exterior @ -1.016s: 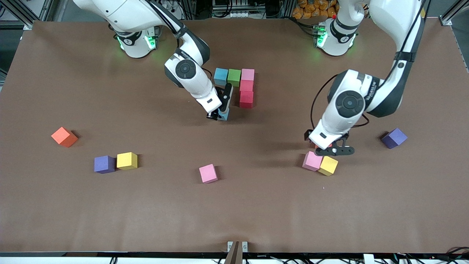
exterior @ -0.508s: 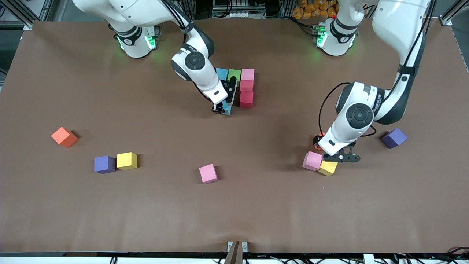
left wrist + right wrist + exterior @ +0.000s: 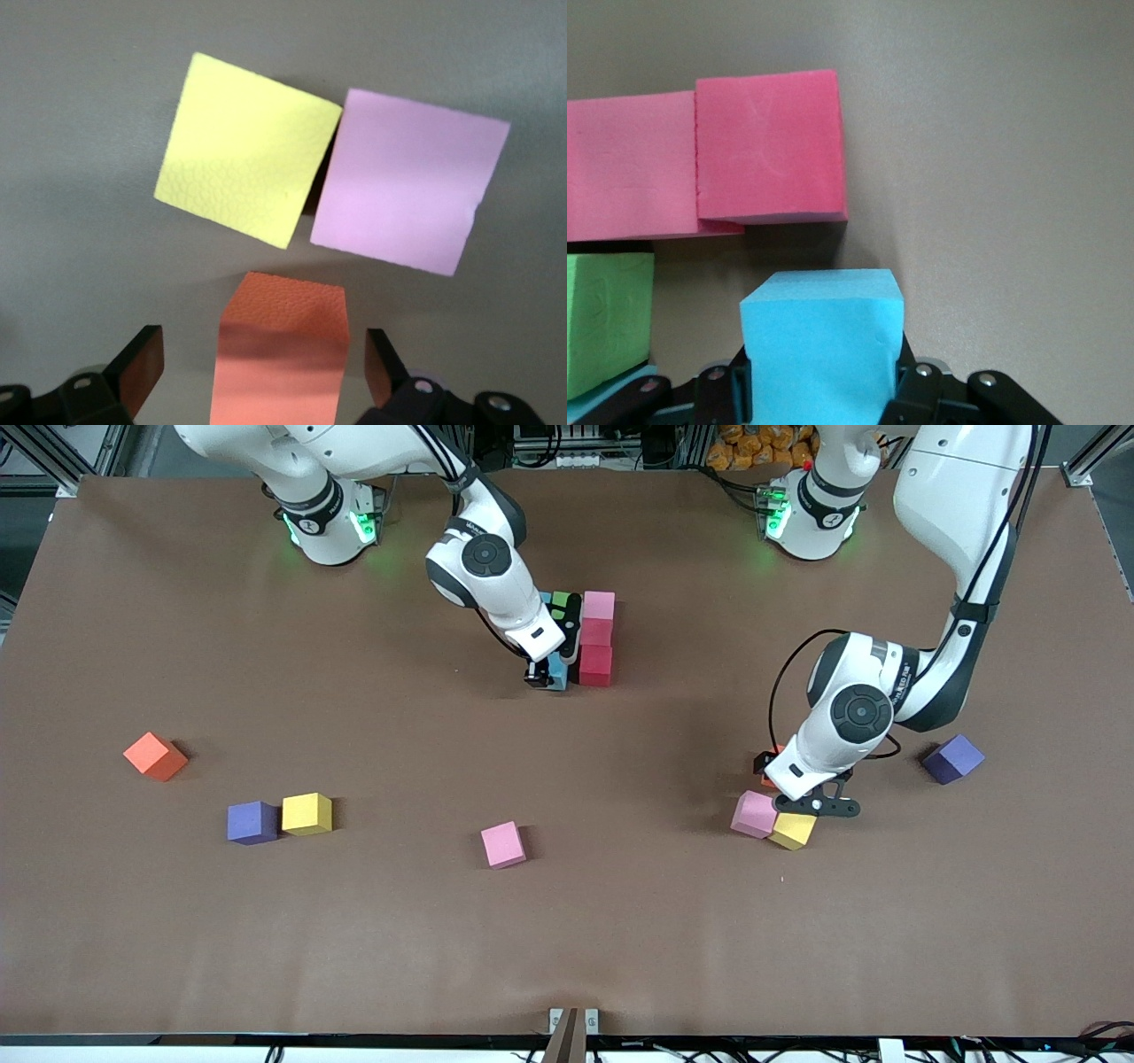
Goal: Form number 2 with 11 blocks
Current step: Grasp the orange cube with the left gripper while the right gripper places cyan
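The partial number 2 is a light blue block (image 3: 543, 596), a green block (image 3: 561, 608) and a pink block (image 3: 599, 604) in a row, with two red blocks (image 3: 596, 631) (image 3: 595, 664) running from the pink one toward the camera. My right gripper (image 3: 551, 676) (image 3: 819, 390) is shut on a light blue block (image 3: 557, 670) (image 3: 821, 345), low beside the nearer red block (image 3: 769, 146) with a small gap. My left gripper (image 3: 784, 786) (image 3: 263, 372) is open astride an orange-red block (image 3: 766, 779) (image 3: 279, 354). A pink block (image 3: 755, 813) (image 3: 407, 181) and a yellow block (image 3: 793, 830) (image 3: 244, 146) lie just nearer the camera.
Loose blocks lie toward the right arm's end: orange (image 3: 155, 755), yellow (image 3: 306, 813) touching a purple cube (image 3: 252, 822), and pink (image 3: 503, 843) near the middle. Another purple cube (image 3: 952, 758) sits at the left arm's end, beside the left arm's wrist.
The right gripper has carried the light blue block in toward the nearer red block. The left gripper has shifted slightly and settled over the orange-red block.
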You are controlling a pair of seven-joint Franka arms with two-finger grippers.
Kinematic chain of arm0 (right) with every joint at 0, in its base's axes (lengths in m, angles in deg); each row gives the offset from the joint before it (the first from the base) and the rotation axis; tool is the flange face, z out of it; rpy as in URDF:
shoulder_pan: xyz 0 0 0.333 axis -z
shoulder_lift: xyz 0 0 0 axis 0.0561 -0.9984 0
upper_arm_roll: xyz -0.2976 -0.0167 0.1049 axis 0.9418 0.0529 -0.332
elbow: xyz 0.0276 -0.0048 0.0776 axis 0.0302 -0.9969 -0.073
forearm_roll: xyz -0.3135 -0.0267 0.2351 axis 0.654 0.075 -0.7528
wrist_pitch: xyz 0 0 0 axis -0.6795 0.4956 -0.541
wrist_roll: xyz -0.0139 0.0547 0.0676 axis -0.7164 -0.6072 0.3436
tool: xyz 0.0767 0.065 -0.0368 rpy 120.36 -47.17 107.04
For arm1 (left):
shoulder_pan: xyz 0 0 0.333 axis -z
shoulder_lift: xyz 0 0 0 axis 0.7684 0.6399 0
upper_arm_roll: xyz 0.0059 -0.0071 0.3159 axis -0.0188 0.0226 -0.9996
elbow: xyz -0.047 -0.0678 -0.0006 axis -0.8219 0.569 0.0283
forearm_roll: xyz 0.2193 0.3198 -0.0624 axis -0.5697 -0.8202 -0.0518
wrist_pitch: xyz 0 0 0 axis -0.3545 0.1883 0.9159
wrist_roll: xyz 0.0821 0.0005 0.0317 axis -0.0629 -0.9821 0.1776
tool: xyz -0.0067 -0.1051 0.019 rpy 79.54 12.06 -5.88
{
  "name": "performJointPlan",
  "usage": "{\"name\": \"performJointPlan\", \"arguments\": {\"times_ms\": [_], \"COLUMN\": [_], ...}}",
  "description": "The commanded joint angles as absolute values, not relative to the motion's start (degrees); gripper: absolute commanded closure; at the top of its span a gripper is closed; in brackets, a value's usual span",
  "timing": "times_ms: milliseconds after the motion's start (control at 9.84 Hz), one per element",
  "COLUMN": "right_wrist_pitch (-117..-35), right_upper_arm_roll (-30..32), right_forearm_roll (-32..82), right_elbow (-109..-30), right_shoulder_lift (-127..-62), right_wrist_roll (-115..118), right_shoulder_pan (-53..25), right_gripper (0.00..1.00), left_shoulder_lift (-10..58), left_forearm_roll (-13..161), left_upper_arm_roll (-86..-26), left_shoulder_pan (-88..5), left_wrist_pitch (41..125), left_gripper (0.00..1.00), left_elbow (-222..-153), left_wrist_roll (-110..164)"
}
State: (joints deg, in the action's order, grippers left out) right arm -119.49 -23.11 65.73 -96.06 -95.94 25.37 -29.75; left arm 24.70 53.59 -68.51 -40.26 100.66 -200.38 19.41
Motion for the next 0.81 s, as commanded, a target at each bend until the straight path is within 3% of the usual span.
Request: {"name": "performJointPlan", "arguments": {"times_ms": [0,711], "right_wrist_pitch": [-119.68,-119.68], "right_upper_arm_roll": [-20.7,-16.13], "right_forearm_roll": [66.56,66.82], "right_elbow": [-97.88,-96.91], "right_shoulder_lift": [-93.99,-94.69], "right_wrist_roll": [22.8,18.93], "right_shoulder_pan": [-32.46,-38.53], "right_gripper": [0.8,0.81], "left_shoulder_lift": [23.19,20.99], "left_forearm_roll": [52.93,54.25], "left_upper_arm_roll": [-68.69,-68.69], "left_shoulder_pan": [-40.28,-40.72], "left_wrist_pitch": [103.68,105.02], "left_gripper": [0.0,0.0], "left_elbow": [-203.48,-208.33], "left_wrist_roll": [21.85,23.96]}}
